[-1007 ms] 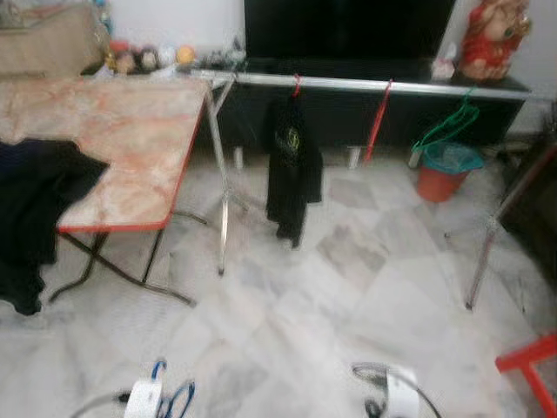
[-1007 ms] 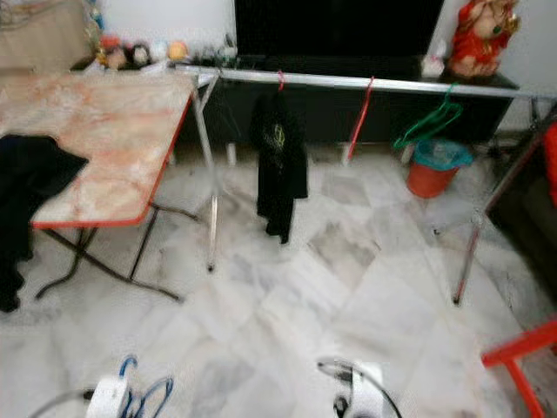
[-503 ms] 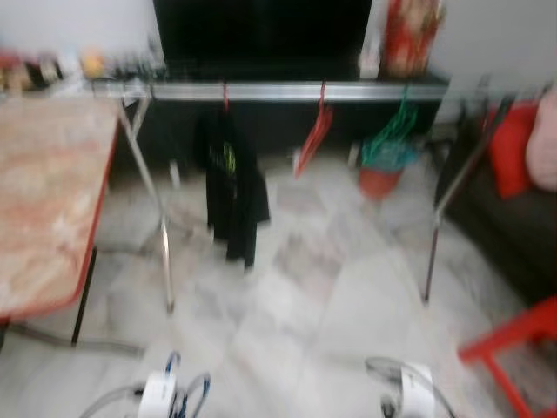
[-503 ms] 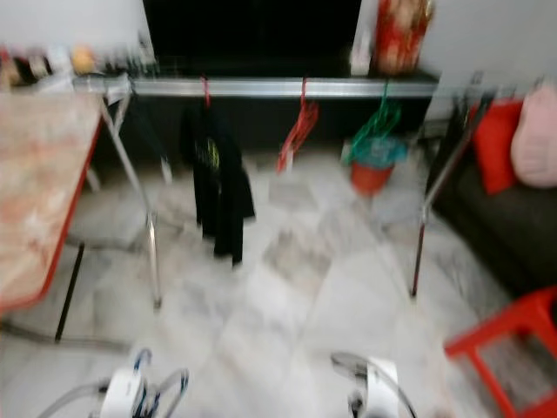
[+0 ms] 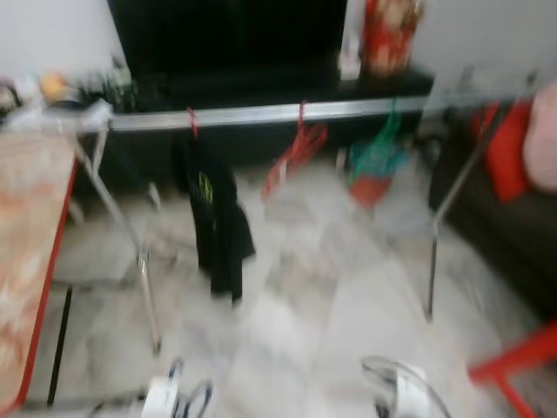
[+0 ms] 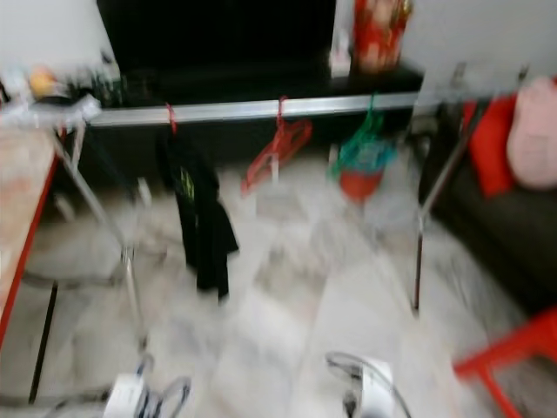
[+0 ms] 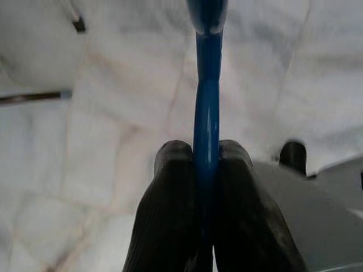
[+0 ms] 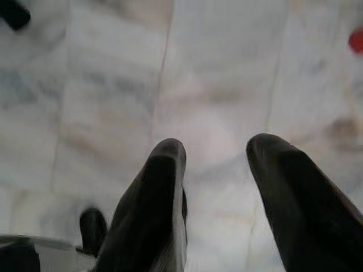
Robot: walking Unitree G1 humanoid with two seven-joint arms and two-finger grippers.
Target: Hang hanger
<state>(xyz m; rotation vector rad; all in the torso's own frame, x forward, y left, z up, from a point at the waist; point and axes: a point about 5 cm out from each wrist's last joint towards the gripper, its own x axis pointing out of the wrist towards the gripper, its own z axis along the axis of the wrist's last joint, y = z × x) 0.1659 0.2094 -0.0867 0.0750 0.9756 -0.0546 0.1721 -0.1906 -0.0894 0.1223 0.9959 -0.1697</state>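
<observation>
Left gripper (image 7: 205, 156) clamped tight on the blue hanger (image 7: 207, 107), held low over the marble floor (image 5: 296, 305), right gripper (image 8: 218, 153) hanging with fingers apart, and ahead the silver clothes rail (image 5: 261, 114) carries a black shirt (image 5: 216, 218), red hanger (image 5: 291, 157) and green hanger (image 5: 379, 152).

A black garment (image 5: 216, 222) hangs left on the far side; an orange bucket (image 5: 370, 187) sits right of it on the marble floor (image 5: 296, 322). A red stool (image 5: 513, 366) stands near right, a marble-topped counter (image 5: 26, 252) left.
</observation>
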